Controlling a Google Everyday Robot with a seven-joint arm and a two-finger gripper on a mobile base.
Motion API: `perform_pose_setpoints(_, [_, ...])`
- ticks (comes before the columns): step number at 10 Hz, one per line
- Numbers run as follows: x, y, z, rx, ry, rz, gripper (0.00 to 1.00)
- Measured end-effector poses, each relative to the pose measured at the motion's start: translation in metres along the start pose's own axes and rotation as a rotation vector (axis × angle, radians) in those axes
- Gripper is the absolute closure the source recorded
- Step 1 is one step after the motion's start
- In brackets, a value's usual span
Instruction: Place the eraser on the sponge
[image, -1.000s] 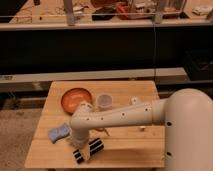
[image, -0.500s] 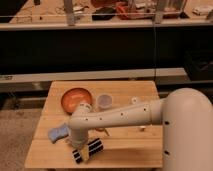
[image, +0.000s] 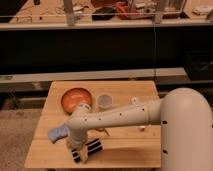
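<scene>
my gripper (image: 80, 152) hangs over the eraser (image: 94, 146) lying crosswise, sponge (image: 59, 133) near its left end; open or closed, i cannot tell.

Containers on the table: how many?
2: orange bowl back left, pale cup just right of it. Arm may hide others. Pincer sits at the eraser, front edge.
</scene>
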Motion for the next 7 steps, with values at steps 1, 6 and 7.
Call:
perform_pose_setpoints(1, [-0.0013, -0.0002, 0.0009, -0.001, -0.004, 0.001, 0.55])
perform_pose_setpoints(6, [-0.0029, 0.0, 0.0034, 0.006, -0.001, 0.0, 0.97])
perform_pose_setpoints(7, [-0.0033, -0.0002, 0.0035, 0.005, -0.001, -0.002, 1.0])
